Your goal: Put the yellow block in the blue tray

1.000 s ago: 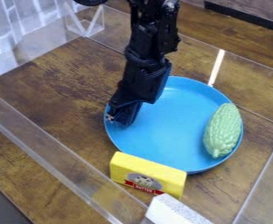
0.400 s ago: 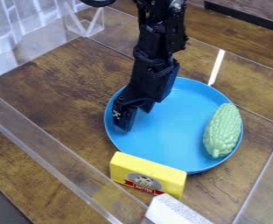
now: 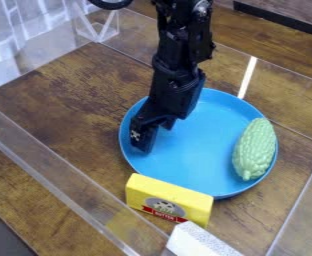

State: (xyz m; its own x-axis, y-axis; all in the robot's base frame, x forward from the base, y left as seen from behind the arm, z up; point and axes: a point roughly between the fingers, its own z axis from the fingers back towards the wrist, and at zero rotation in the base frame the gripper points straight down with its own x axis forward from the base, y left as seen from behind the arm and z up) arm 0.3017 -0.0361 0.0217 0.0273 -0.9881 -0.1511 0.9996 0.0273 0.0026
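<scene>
The yellow block [image 3: 170,198] lies on the wooden table just in front of the blue tray [image 3: 196,152], its red-and-white label facing the camera. It rests outside the tray, close to the near rim. My gripper [image 3: 140,135] points down over the tray's left edge with its dark fingers spread open and nothing between them. It hangs a short way behind and to the left of the block, not touching it.
A green bumpy oval lump [image 3: 255,149] rests on the tray's right side. The corner of a whitish block [image 3: 199,243] shows at the bottom edge. Clear plastic walls [image 3: 52,160] fence the table on the left and front.
The gripper's fingers have gone from shut to spread open. The arm has barely shifted, and the yellow block and green lump stay where they were.
</scene>
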